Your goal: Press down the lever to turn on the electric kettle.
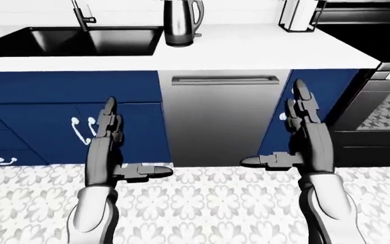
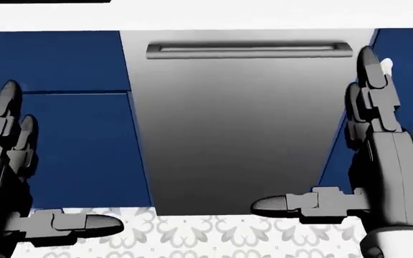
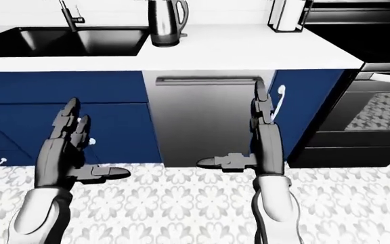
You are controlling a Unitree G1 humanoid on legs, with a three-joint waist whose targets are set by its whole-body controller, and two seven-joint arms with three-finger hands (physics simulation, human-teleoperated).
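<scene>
left robot hand (image 1: 107, 147): raised, fingers pointing up, thumb sticking out sideways, spread wide, holding nothing
right robot hand (image 1: 307, 137): same pose, spread wide, holding nothing, hanging before the blue cabinet (image 1: 66, 117)
dishwasher (image 1: 218, 119): steel door showing between the two hands, bar handle along its top
floor (image 1: 208, 203): patterned tiles lying under both arms
table (image 1: 249, 48): white top running above the cabinets
kettle (image 1: 181, 20): standing upright on the table, top of left-eye view, just right of the sink (image 1: 73, 40), well apart from both hands
lever: too small to tell
</scene>
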